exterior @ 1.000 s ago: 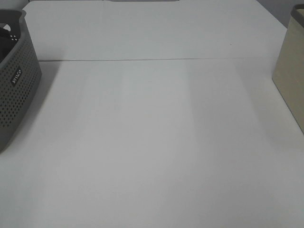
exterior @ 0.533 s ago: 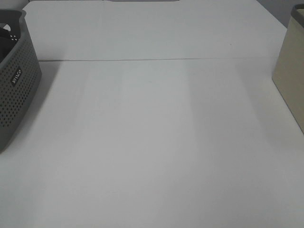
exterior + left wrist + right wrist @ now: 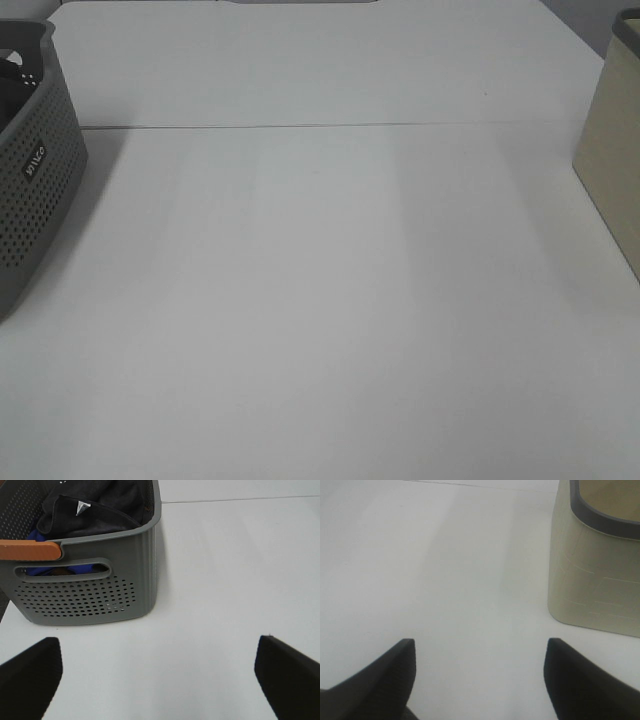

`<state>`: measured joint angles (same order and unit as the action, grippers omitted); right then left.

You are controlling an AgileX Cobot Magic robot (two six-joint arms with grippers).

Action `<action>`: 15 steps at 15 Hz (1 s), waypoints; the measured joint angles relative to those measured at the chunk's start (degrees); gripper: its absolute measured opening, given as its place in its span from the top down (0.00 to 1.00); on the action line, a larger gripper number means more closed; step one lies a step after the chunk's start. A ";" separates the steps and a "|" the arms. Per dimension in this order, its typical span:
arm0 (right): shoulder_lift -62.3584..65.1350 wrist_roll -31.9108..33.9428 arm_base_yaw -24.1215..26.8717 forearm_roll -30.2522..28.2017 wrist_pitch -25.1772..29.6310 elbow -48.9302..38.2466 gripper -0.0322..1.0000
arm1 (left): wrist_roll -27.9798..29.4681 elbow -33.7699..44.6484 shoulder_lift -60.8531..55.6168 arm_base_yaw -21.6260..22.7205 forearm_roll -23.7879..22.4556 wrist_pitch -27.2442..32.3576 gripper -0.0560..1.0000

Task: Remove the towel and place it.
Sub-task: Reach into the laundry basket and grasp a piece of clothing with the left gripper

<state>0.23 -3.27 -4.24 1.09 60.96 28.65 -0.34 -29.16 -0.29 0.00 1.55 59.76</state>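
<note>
Exterior high view: white surface (image 3: 320,300) fills most of the frame. Grey basket (image 3: 35,170) is cut off at the left edge, upper left. Beige bin (image 3: 612,150) is cut off at the right edge, upper right. Thin seam (image 3: 320,126) crosses the surface near the top.

Left wrist view: towel (image 3: 95,505), dark, nearly black, is bunched inside the grey basket, with a small white tag (image 3: 81,508) on it. Something blue (image 3: 37,571) shows through the basket's handle slot. Orange bar (image 3: 27,550) lies along the basket rim. Left gripper (image 3: 157,650) is spread wide and holds nothing, with bare surface between its fingers. It is near the basket, not touching it.

Right wrist view: right gripper (image 3: 480,655) is partly open and empty, with bare surface between its fingers. It is near the beige bin but apart from it. Bin has a dark rim (image 3: 600,510); can't tell what's inside.
</note>
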 joint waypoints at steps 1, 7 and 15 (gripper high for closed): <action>0.00 0.00 0.00 0.00 0.00 0.00 0.29 | 0.00 0.00 0.00 0.00 0.00 0.00 0.01; 0.00 0.00 0.00 0.00 0.00 0.00 0.29 | 0.00 0.00 0.00 0.00 0.00 0.00 0.01; 0.00 0.00 0.00 0.00 0.00 0.00 0.29 | 0.00 0.00 0.00 0.00 0.00 0.00 0.01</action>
<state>0.23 -3.27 -4.24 1.09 60.96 28.65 -0.34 -29.16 -0.29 0.00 1.55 59.76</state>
